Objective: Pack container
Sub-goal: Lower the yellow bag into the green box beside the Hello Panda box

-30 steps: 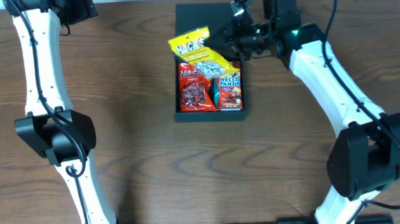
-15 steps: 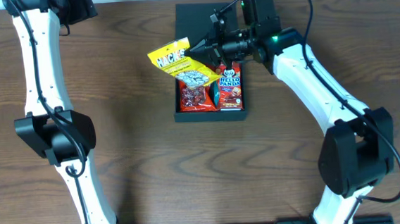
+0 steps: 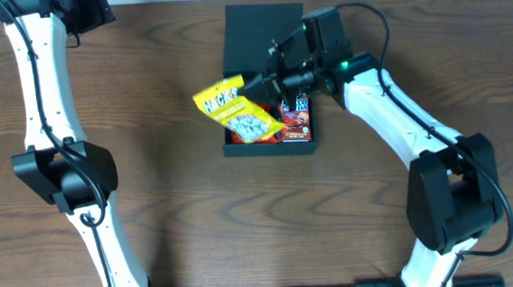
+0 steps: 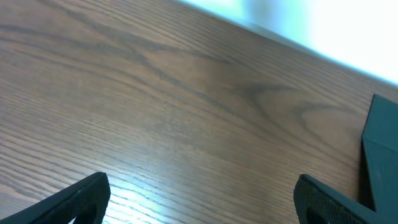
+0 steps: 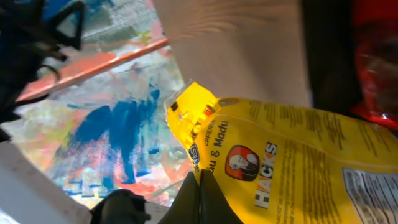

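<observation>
Lowered bag (image 3: 234,113) (over container (image 3: 262,30)), right gripper (image 3: 248,81) pinching

Overhead looks straight down on whole worktop (image 3: 180,212). Left wrist: low, oblique, shares container (image 4: 380,155) edge with overhead. Right wrist: very near yellow bag (image 5: 298,162), also seen overhead.

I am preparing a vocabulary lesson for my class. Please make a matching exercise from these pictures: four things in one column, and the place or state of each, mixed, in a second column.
1. yellow plastic Hacks bag
2. red Hello Panda carton
3. dark flap lid
4. left gripper

A. open, above the wooden table
B. lies flat behind the dark teal square cardboard container
C. inside the container, right side
D. pinched by the right gripper

Pairs: 1-D, 2-C, 3-B, 4-A
</observation>
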